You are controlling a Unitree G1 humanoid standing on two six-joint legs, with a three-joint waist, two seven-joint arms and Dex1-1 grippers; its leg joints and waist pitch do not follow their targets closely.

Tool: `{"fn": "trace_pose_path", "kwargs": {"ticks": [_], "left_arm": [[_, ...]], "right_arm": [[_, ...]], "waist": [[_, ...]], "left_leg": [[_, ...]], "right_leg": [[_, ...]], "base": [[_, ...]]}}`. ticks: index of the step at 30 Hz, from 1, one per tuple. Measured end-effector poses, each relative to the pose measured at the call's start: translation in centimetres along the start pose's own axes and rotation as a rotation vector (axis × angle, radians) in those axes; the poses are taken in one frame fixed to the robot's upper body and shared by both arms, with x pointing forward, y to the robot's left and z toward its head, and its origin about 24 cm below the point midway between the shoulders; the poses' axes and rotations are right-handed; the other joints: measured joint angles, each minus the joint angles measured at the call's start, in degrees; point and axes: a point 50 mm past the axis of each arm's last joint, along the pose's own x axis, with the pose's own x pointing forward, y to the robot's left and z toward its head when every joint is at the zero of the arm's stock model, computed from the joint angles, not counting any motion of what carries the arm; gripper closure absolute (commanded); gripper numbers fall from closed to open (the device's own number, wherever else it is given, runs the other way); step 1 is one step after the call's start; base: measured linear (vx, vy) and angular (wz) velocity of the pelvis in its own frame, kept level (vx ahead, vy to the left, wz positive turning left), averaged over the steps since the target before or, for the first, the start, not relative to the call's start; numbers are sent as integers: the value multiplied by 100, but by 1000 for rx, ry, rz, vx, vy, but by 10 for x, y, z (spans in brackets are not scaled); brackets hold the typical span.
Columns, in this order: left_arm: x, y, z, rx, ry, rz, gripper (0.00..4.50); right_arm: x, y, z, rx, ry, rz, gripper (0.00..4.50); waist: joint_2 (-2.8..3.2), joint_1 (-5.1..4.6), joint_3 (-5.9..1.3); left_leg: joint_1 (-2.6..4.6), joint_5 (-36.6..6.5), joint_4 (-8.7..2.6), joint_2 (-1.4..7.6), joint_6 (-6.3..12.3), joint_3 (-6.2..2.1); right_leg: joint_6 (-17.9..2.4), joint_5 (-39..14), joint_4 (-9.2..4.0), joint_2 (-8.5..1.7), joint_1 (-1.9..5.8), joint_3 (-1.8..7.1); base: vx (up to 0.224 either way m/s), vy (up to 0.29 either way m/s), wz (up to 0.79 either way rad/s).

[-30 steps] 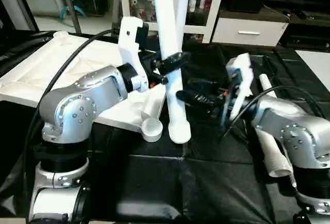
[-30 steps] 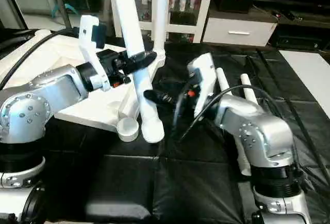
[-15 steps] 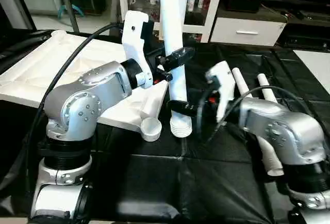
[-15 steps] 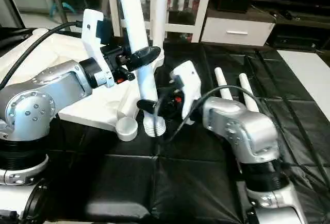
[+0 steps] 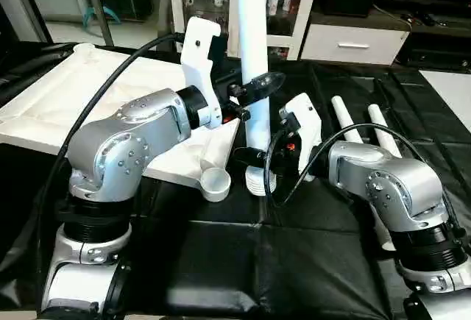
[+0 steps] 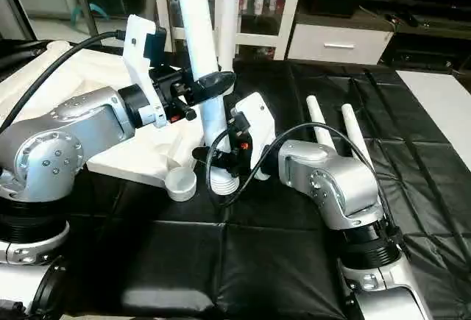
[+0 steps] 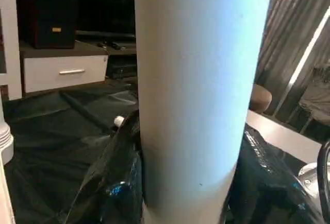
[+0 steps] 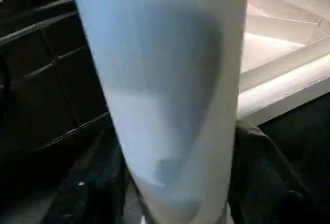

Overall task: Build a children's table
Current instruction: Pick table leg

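Black mat [image 5: 221,261], both pincers on leg [image 5: 254,55].

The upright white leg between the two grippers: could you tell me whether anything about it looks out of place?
Yes. The leg is held with its ribbed end above the black mat, just beside the tabletop's open corner socket, not in it. The left gripper holds it midway, the right gripper near the bottom.

black table cover [image 5: 294,261], white drawer cabinet [image 5: 357,44], glass-door cupboard [image 6: 261,0]
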Motion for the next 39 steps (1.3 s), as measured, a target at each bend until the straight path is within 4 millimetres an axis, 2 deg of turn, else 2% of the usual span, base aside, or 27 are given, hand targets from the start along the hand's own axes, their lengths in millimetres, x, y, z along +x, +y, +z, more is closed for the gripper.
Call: {"fn": "trace_pose_path", "kwargs": {"ticks": [5,12,13,14,16,18,23,26,30,32,36,39], "left_arm": [[1,0,-1,5,10,-8,271],[1,0,-3,27,30,-20,271],[1,-1,-4,29,31,-21,215],[2,-1,-4,40,37,-17,201],[0,2,-3,46,43,-7,201],[-3,4,-3,44,43,-10,166],[-13,13,-1,49,31,23,135],[-28,22,-2,103,37,0,109],[-55,44,-16,341,192,23,109],[-66,55,-33,453,358,10,109],[-79,78,-71,489,595,-36,109],[-79,85,-76,503,653,-85,109]], "right_arm": [[1,2,-1,-3,15,7,237],[3,4,-3,-14,31,19,251],[3,4,-3,-15,32,18,252],[3,4,-3,-19,35,14,252],[4,4,-3,-18,33,4,253],[1,-3,-3,2,20,-45,257],[-8,-17,1,31,-25,-124,263],[-13,-22,3,47,-56,-154,264],[-26,-33,2,66,-74,-195,264],[-31,-33,-1,77,-80,-182,264],[-34,-19,-9,64,-67,-71,264],[-36,-15,-6,46,-73,-40,264]], "waist": [[6,1,4],[6,2,4],[6,2,4],[6,2,4],[6,-2,4],[6,-5,4],[6,-14,4],[6,-30,4],[5,-66,4],[5,-61,4],[15,-40,10],[17,-32,12]], "left_leg": [[0,0,0,0,0,0],[1,0,1,0,0,0],[1,0,1,0,0,0],[1,1,2,0,0,0],[3,1,2,0,-1,0],[4,2,3,0,-2,1],[5,4,3,0,-6,1],[8,4,1,0,-6,1],[9,4,0,2,-6,0],[11,4,0,2,-6,0],[11,5,1,0,-7,1],[13,8,2,0,-12,1]], "right_leg": [[0,0,0,0,0,0],[0,0,3,0,0,1],[0,0,3,0,0,1],[-1,0,4,0,0,1],[-1,0,7,0,0,1],[-1,0,9,0,1,2],[-1,0,12,0,0,2],[0,0,12,2,0,3],[2,-1,11,4,0,2],[3,-2,10,3,2,2],[1,2,12,2,2,5],[-1,4,16,2,2,4]], "base": [[0,0,0],[0,0,0],[0,0,0],[0,0,0],[0,0,0],[0,0,0],[0,0,0],[0,0,0],[0,0,0],[0,0,0],[0,0,0],[0,0,0]]}}
